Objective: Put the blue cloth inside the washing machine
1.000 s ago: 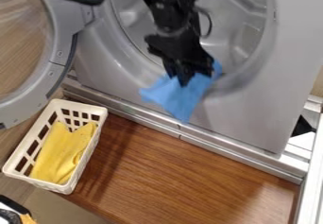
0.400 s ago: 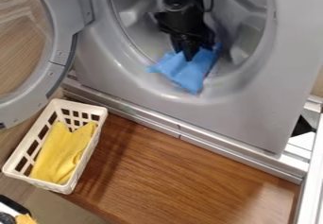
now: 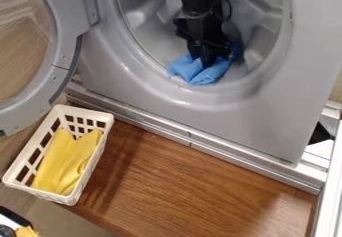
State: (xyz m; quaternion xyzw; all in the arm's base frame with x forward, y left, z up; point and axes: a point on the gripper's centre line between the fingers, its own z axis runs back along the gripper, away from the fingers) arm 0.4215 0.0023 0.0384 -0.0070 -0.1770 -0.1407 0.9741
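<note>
At the left, the white basket [image 3: 85, 112] and the yellow cloth [image 3: 63, 163] in it have stayed put. In the upper middle, the blue cloth [image 3: 192, 71], which hung over the lower front of the washing machine [image 3: 267, 118], has moved up and now sits bunched at the bottom of the round opening. The gripper [image 3: 202, 61] went with it, jaws closed on the cloth; the arm [image 3: 196, 3] slopes steeply down from the top edge.

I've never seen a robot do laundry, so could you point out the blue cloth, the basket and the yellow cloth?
Blue cloth [image 3: 192, 71]: camera view, its front folds.
White basket [image 3: 53, 196]: camera view, its near rim.
Yellow cloth [image 3: 63, 163]: camera view, its middle.
</note>
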